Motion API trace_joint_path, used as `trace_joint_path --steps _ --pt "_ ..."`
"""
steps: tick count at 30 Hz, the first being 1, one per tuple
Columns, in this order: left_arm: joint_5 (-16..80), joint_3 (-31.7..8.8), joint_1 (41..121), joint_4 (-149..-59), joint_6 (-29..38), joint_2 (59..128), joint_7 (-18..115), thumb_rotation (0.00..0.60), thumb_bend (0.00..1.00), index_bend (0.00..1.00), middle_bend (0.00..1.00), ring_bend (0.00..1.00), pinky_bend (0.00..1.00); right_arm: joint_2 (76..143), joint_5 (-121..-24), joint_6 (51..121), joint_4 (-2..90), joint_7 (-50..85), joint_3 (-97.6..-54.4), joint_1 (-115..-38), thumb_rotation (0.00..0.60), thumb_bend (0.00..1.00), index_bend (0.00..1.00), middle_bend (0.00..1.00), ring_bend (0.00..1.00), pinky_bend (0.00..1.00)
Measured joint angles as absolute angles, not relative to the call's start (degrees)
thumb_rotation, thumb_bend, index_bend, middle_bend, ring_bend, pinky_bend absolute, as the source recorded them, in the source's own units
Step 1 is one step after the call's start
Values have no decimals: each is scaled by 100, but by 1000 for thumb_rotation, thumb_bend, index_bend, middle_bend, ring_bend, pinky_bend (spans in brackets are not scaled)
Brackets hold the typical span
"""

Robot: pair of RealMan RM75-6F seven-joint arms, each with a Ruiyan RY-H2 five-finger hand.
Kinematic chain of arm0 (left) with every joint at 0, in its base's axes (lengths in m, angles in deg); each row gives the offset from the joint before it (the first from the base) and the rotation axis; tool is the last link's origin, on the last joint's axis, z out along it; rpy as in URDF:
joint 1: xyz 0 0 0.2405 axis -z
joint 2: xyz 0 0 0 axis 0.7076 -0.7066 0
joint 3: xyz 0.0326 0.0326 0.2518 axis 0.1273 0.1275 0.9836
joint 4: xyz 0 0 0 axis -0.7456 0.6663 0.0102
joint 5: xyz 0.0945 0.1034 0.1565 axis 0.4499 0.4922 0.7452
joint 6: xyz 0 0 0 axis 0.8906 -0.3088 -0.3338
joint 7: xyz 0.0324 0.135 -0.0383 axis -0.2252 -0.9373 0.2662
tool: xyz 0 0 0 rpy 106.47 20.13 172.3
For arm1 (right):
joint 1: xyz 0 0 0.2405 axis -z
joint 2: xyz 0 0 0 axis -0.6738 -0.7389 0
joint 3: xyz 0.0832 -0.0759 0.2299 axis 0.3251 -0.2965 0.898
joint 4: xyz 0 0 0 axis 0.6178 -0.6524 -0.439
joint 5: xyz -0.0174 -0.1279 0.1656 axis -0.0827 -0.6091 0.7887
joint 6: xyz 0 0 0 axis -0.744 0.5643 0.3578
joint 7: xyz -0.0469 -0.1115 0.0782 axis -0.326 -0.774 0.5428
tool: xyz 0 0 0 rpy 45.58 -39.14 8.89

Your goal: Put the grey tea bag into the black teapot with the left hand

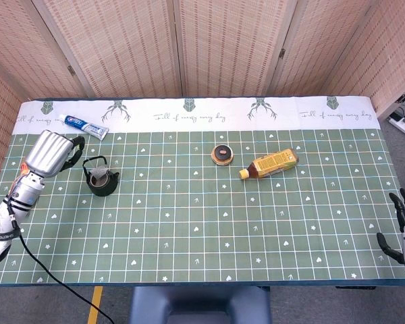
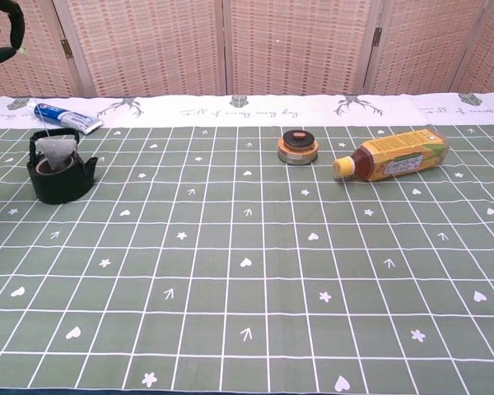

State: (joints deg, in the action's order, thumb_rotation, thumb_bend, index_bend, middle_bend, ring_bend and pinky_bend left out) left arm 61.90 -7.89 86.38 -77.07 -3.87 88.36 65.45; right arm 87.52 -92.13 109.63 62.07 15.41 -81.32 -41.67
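Observation:
The black teapot [image 1: 101, 181] [image 2: 60, 174] stands at the left of the green checked cloth. The grey tea bag [image 2: 56, 152] sits in the pot's opening with its top corner sticking up under the handle; in the head view it shows as a pale patch [image 1: 100, 177] inside the pot. A thin string runs from the bag up to my left hand [image 1: 52, 152] [image 2: 2, 31], which hovers up and to the left of the pot and pinches the string's end. My right hand [image 1: 403, 228] hangs off the table's right front corner, fingers apart and holding nothing.
A blue and white toothpaste tube [image 1: 85, 125] [image 2: 66, 118] lies behind the teapot. A round brown tin [image 1: 222, 155] [image 2: 298, 146] and a tea bottle on its side [image 1: 270, 164] [image 2: 395, 160] are at mid table. A woven screen stands behind.

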Motion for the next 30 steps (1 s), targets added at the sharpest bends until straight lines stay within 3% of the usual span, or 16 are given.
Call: trace_joint_path --steps 22,30 --pt "6340 -443 8147 -6895 -888 9919 7660 600 553 596 1000 1000 1000 8766 -9355 10991 6205 1508 -8207 -4160 600 365 0 0 0 0" --pt "6432 -348 7782 -7060 -1545 10016 7819 600 552 507 1000 1000 1000 8747 -9305 10915 6166 1564 -8193 -4187 600 365 0 0 0 0"
